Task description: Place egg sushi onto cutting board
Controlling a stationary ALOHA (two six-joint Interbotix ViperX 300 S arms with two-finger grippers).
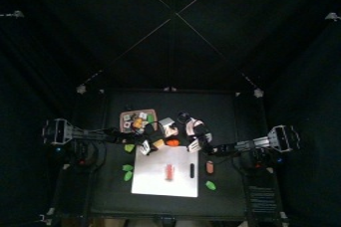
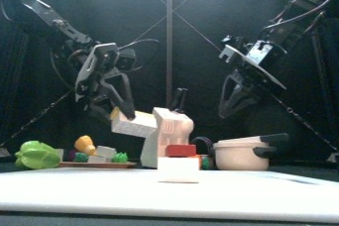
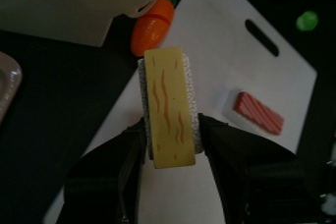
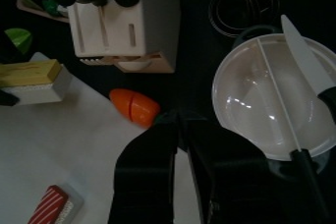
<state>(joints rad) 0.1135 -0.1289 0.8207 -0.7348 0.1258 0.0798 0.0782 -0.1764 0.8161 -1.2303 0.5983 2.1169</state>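
Note:
The egg sushi (image 3: 171,90) is a pale yellow block with a white side. My left gripper (image 3: 171,135) is shut on it. In the front view the egg sushi (image 2: 133,123) hangs well above the table, left of a white knife block (image 2: 172,136). The white cutting board (image 3: 256,66) lies beneath and beside it. The board also shows in the top view (image 1: 170,183). A red-and-white piece (image 3: 258,111) lies on the board. My right gripper (image 4: 175,135) is shut and empty, above the table by a white pot (image 4: 269,95).
An orange carrot piece (image 3: 153,27) lies between the knife block and the board. A pinkish-tan tray of small pieces (image 2: 99,158) and a green piece (image 2: 38,154) sit at the left. A white knife (image 4: 308,61) rests across the pot.

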